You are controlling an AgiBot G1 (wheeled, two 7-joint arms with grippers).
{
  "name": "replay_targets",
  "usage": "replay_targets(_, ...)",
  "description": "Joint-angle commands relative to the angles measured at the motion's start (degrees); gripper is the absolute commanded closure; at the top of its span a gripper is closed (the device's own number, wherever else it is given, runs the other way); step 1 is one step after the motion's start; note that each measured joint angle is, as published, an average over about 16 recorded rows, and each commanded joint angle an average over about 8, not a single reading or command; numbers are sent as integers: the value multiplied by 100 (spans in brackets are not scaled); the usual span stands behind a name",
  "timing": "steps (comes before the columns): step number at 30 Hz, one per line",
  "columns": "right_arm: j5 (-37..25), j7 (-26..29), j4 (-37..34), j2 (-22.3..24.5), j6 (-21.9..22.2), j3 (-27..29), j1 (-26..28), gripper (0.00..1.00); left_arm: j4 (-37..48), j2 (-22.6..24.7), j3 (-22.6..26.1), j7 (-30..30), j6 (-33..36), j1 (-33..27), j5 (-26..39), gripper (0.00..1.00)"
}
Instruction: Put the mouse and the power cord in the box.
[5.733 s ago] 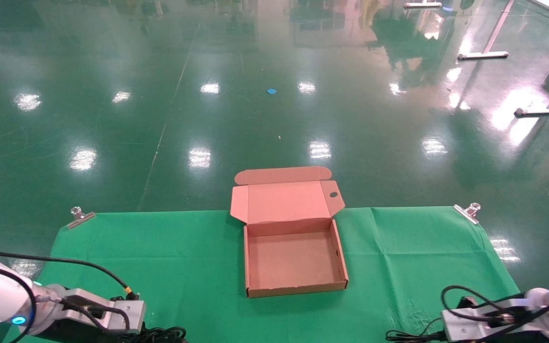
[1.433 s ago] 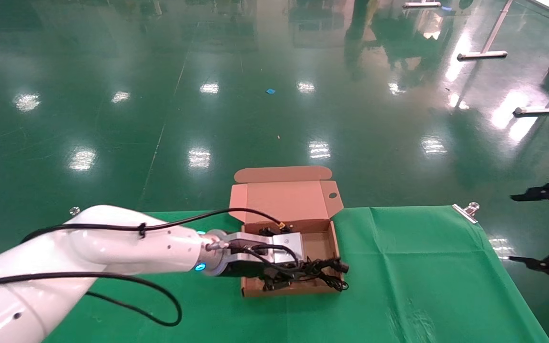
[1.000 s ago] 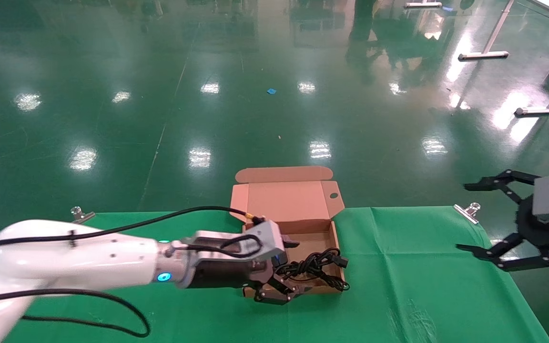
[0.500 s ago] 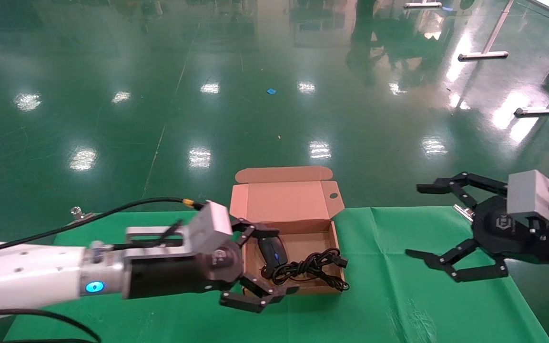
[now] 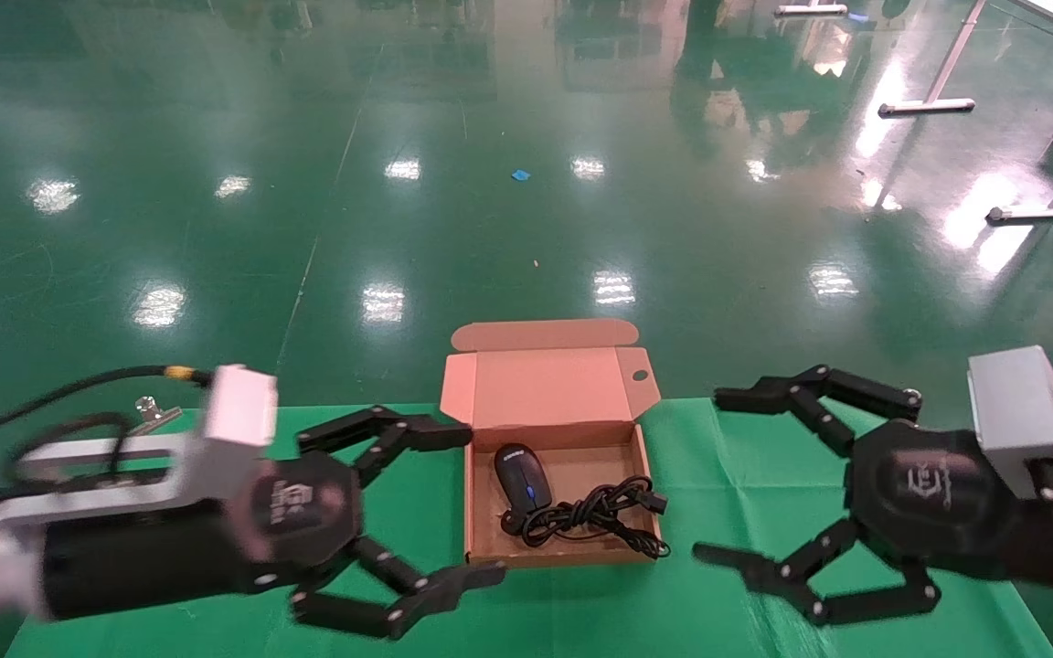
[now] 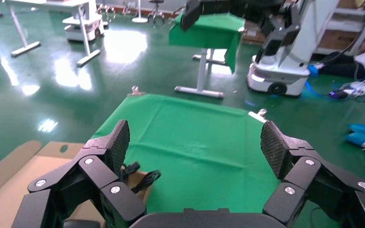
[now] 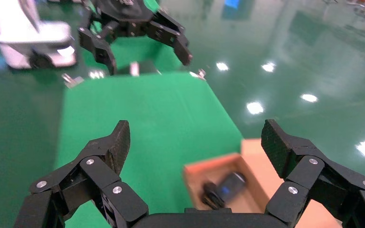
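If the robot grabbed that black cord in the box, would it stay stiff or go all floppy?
Probably floppy. The power cord lies in loose loops inside the box, so lifted by one loop, the rest would likely sag and dangle. One end already hangs over the box's right wall, so it might snag there. It also touches the mouse, so pulling it could nudge that.
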Motion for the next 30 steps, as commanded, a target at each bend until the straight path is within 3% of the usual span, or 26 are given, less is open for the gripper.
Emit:
replay_targets(1, 165, 187, 228, 10, 2, 87, -170, 0, -141, -147, -164, -58, 132, 97, -132, 0)
replay_targets(9, 798, 901, 1099, 46, 11, 421, -822, 0, -692, -723, -805, -286, 650, 474, -649, 0)
replay_targets(15, 1053, 1143, 1474, 58, 12, 537, -1086, 0, -970, -1013, -1130, -390, 911, 658, -916, 0)
replay_targets(30, 1022, 1118, 1415, 58, 15, 527, -1052, 0, -941, -984, -1093, -383, 884, 644, -893, 0)
